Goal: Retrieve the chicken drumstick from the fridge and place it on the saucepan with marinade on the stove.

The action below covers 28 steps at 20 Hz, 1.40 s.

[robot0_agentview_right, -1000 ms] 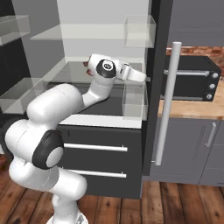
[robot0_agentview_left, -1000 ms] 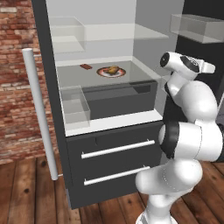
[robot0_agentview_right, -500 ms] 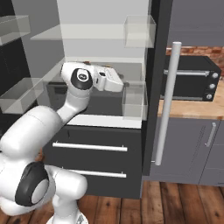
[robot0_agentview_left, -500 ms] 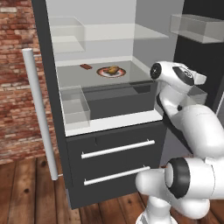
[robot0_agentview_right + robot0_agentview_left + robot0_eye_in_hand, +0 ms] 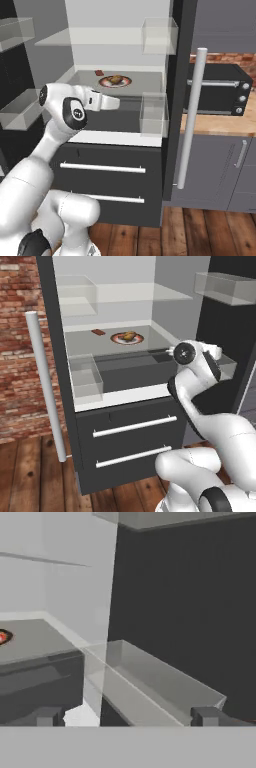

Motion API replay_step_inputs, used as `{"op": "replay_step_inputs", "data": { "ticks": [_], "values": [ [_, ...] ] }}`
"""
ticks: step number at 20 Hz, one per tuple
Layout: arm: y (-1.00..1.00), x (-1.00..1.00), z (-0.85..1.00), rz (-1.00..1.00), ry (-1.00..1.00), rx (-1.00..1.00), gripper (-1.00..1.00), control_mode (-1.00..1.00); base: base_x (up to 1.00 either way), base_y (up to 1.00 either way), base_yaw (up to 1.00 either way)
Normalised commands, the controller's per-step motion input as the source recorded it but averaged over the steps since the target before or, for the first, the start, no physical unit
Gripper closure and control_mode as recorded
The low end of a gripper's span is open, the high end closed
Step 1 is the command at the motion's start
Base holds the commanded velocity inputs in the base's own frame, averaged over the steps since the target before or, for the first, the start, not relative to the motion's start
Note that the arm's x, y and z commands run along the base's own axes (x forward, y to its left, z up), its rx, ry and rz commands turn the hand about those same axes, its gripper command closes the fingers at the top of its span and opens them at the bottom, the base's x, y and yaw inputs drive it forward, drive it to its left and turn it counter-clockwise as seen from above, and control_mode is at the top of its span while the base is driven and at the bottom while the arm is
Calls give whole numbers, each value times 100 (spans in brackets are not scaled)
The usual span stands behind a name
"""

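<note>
1. Straight ahead of me the fridge [image 5: 125, 406] stands open, its pale shelves and clear door bins on show, with two dark drawers and their bar handles below.
2. On the middle shelf, toward the back, I've got the chicken drumstick [image 5: 129, 335]: a small golden-brown lump sitting on a round plate [image 5: 118, 339] with a reddish rim.
3. From the right base view the same drumstick [image 5: 116, 79] sits about mid-shelf, on that plate [image 5: 106, 82].
4. Just to the left of the plate in the left base view lies a flat dark red-brown piece of meat [image 5: 98, 332], apart from the plate.
5. My arm is bent in front of the fridge's lower right, the hand [image 5: 102, 102] level with the dark crisper box under the shelf, well short of the drumstick.
6. Jaws: in the hand view the two dark tips [image 5: 49, 716] stand far apart at the bottom edges, wide, nothing between them.
7. That hand view looks past the shelf corner at a clear door bin [image 5: 165, 684] against the dark door; a sliver of the red plate rim [image 5: 4, 637] peeks in at the left edge.
8. Off to the right I see a wooden surface [image 5: 220, 126] carrying a dark toaster oven [image 5: 216, 95].
</note>
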Motion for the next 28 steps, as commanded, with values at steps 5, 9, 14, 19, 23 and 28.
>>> {"op": "replay_step_inputs", "data": {
  "ticks": [5, 9, 14, 19, 23, 28],
  "values": [
    [69, -2, 0, 48, 30, 13, -100, -100, 0, 0, 0],
    [43, 0, 0, 42, 22, 32, -100, -100, 0, 0, 0],
    [7, 0, 0, 14, 15, 40, -100, -100, 0, 0, 0],
    [0, 0, 0, 0, 3, 6, -100, -100, 0, 0, 0],
    [0, 1, 0, 0, 1, 0, -100, -100, 0, 0, 0],
    [0, 0, 0, 0, 0, 0, -100, -100, 0, 0, 0]
  ]
}}
